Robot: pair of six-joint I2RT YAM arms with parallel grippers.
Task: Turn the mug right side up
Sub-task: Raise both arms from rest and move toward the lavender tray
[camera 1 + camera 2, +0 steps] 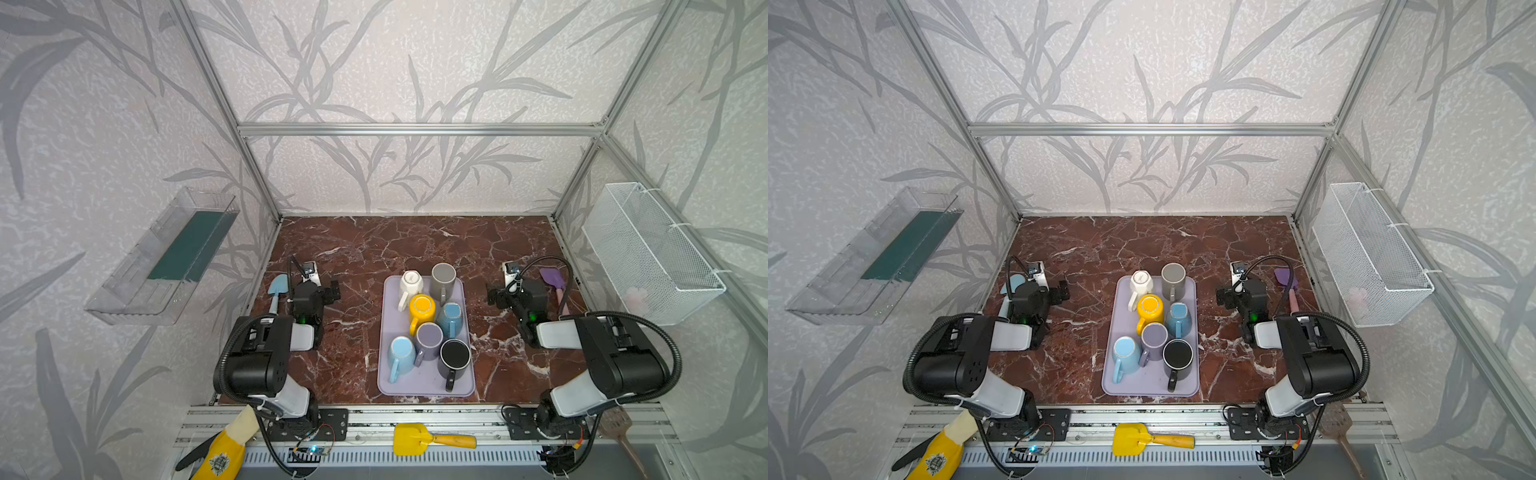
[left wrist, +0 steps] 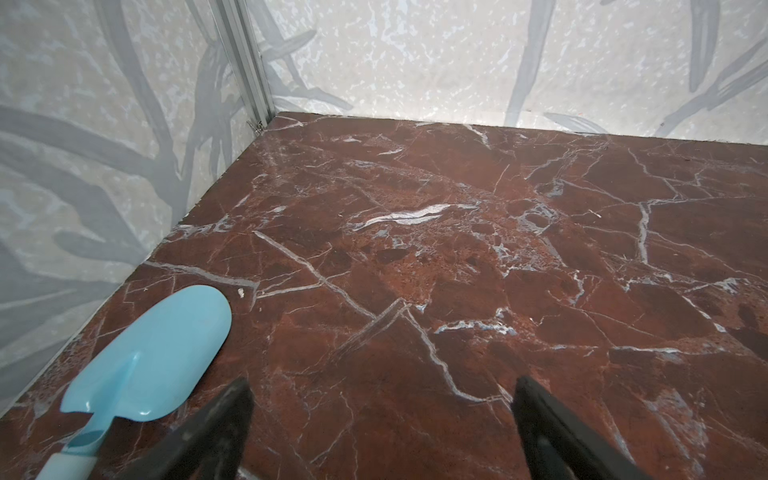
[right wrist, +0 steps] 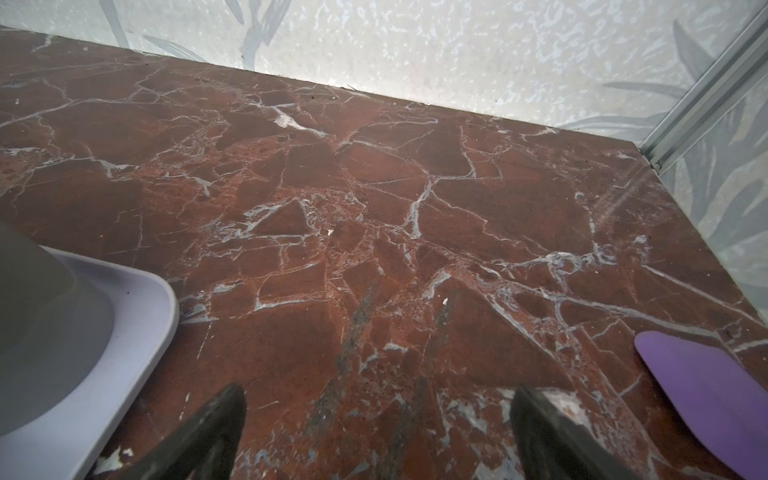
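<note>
A lavender tray (image 1: 419, 386) (image 1: 1148, 386) in the middle of the marble table holds several mugs. The white mug (image 1: 410, 283) (image 1: 1140, 282) at its far left corner stands with its ringed base up. Beside it is a grey mug (image 1: 443, 277) (image 3: 41, 316); yellow (image 1: 422, 307), blue (image 1: 452, 318), purple (image 1: 429, 338), black (image 1: 454, 357) and light blue (image 1: 401, 351) mugs stand nearer. My left gripper (image 1: 332, 293) (image 2: 382, 386) is open and empty over bare marble left of the tray. My right gripper (image 1: 492, 297) (image 3: 378, 390) is open and empty to the tray's right.
A light blue toy shovel (image 1: 277, 286) (image 2: 153, 357) lies by the left wall and a purple spatula (image 1: 555, 280) (image 3: 706, 395) by the right wall. A yellow shovel (image 1: 415, 438) rests on the front rail. A wire basket (image 1: 652, 253) and a clear shelf (image 1: 166, 257) hang on the side walls.
</note>
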